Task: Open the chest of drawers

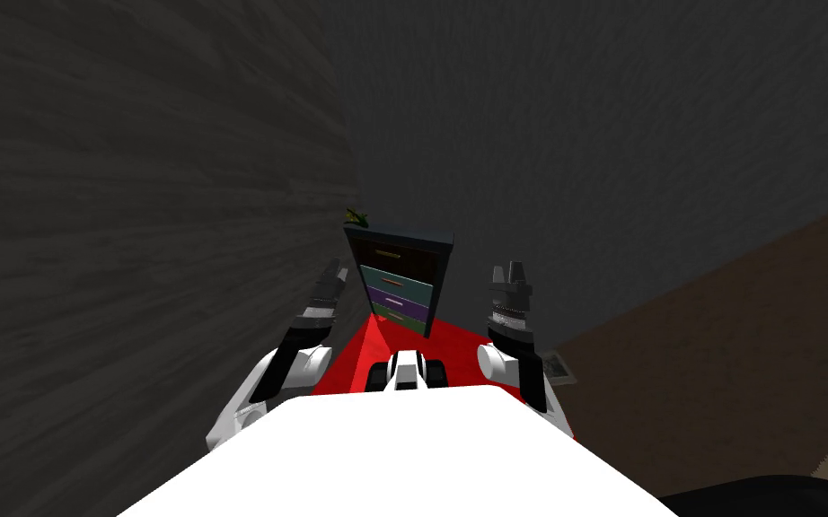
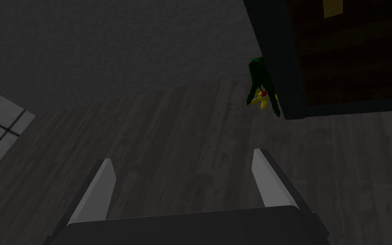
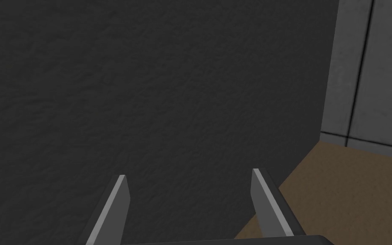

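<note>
The chest of drawers [image 1: 400, 276] stands ahead of me in a corner, in a dark frame. Its drawer fronts run dark brown, teal, purple and green from the top down, each with a thin handle, and all look closed. My left gripper [image 1: 333, 274] is raised in front of the chest's left side, some way short of it. In the left wrist view the left gripper [image 2: 182, 170] is open and empty, with the chest's dark frame [image 2: 282, 64] and brown top drawer [image 2: 352, 59] beyond it. My right gripper [image 1: 509, 272] is raised right of the chest; the right gripper [image 3: 188, 187] is open and empty.
A small green and yellow plant [image 1: 356, 216] sits on the chest's top left corner, plant [image 2: 261, 91]. A red mat [image 1: 354, 363] lies between me and the chest. A dark wall [image 1: 134, 224] runs close on my left. A small flat item [image 1: 558, 366] lies on the brown floor [image 1: 744, 341].
</note>
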Robot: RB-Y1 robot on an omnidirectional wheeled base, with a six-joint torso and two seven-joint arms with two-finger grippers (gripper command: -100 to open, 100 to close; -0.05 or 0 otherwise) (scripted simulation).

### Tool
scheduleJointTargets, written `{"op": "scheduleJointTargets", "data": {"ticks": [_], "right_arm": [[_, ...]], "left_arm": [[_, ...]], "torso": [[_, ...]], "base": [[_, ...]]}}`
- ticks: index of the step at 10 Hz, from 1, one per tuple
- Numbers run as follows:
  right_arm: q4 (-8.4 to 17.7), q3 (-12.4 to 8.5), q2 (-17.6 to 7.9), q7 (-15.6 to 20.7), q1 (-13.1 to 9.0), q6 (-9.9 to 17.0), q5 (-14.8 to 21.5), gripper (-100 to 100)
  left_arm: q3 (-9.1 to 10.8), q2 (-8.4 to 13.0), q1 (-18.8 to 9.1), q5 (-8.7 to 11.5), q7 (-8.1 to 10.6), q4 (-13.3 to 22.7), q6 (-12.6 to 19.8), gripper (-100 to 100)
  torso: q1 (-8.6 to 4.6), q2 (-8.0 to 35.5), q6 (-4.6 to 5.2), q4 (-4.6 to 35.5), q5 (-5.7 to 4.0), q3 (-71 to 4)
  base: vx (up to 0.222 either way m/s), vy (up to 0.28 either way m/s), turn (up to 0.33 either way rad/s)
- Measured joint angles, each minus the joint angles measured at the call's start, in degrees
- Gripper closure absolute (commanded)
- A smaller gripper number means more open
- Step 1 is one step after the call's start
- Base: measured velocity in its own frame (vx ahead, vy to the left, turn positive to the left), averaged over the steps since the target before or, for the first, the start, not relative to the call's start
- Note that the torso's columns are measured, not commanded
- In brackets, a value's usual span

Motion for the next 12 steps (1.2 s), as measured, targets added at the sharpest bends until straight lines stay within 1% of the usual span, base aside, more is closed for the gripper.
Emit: {"op": "scheduleJointTargets", "data": {"ticks": [7,9,10,12], "right_arm": [[0.00,0.00,0.00,0.00,0.00,0.00,0.00,0],[0.00,0.00,0.00,0.00,0.00,0.00,0.00,0],[0.00,0.00,0.00,0.00,0.00,0.00,0.00,0],[0.00,0.00,0.00,0.00,0.00,0.00,0.00,0]], "left_arm": [[-1.00,0.70,-2.79,-0.71,2.02,-0.74,9.80,-100],[-1.26,1.10,-3.88,-0.90,2.87,-0.82,13.01,-100],[-1.37,1.15,-4.14,-0.98,3.10,-0.82,14.20,-100],[-1.82,1.46,-5.22,-1.32,3.63,-1.08,17.56,-100]], "torso": [[-0.01,0.00,0.01,0.00,0.00,0.00],[0.02,-0.02,0.00,-0.01,0.00,-0.01],[0.00,0.03,-0.02,0.00,0.00,0.01],[0.00,0.02,0.01,0.01,0.00,0.01]], "base": [[0.027,0.013,-0.088],[0.033,0.017,-0.079],[0.025,0.011,-0.087],[0.024,0.017,-0.095]]}}
